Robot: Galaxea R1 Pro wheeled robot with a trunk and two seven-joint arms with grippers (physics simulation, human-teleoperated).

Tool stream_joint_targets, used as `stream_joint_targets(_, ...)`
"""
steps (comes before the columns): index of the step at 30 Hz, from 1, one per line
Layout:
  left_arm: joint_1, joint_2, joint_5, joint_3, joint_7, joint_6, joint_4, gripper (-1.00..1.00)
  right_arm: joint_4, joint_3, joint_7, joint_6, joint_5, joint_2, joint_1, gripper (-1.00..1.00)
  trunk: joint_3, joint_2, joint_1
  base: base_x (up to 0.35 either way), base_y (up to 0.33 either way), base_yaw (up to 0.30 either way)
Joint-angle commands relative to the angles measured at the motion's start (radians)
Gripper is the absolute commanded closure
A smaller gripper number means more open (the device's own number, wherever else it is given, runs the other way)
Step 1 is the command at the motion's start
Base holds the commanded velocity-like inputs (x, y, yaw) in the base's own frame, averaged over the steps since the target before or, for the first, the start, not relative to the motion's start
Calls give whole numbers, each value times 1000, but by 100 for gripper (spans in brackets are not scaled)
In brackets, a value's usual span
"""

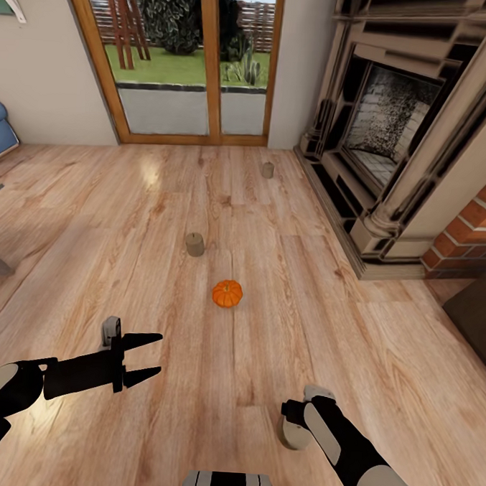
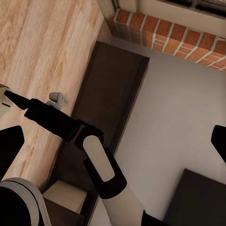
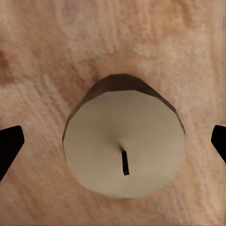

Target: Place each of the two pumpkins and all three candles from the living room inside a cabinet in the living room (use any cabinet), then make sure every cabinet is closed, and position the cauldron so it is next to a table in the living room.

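Directly below the right gripper [image 3: 113,141] stands a candle [image 3: 123,150], upright on the floor [image 1: 162,267] between the wide-apart fingers, not yet touched. An off-centre descent could, I judge, tip it and roll it. Open boards lie all around; the left gripper [image 1: 146,356] hangs spread and empty, well aside.

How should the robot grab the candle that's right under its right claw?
Grip the candle by its round sides, coming straight down from above. It stands upright on the wooden floor, wick pointing up, and the right claw hangs over it with a dark fingertip on either side, clear of it. Closing them on the middle of the short, smooth body looks the safest hold.
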Motion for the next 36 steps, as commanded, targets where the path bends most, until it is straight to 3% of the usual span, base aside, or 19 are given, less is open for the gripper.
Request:
stream_joint_targets(1,-1,1,11,-1,9,0,-1,-100,-2,7,-10,2,-10,-1,-1,-100,-1,0,0,19,-8,0)
stream_joint_targets(10,-1,1,11,-1,9,0,-9,-100,-3,7,-9,-11,-10,-3,-1,-100,-1,0,0,3,-1,0)
stream_joint_targets(15,-1,1,11,-1,9,0,-13,-100,0,33,-9,-32,-10,-3,-1,-100,-1,0,0,0,0,0)
stream_joint_targets(19,-1,1,11,-1,9,0,-13,-100,3,39,-10,-35,-10,-2,-1,-100,-16,-1,2,0,0,0)
stream_joint_targets(33,-1,1,11,-1,9,0,-13,-100,9,40,-12,-66,-14,-1,-1,-100,-16,-1,2,0,0,0)
stream_joint_targets(36,-1,1,11,-1,9,0,-13,-100,11,40,-14,-75,-15,-1,-1,-100,-28,-2,3,0,0,0)
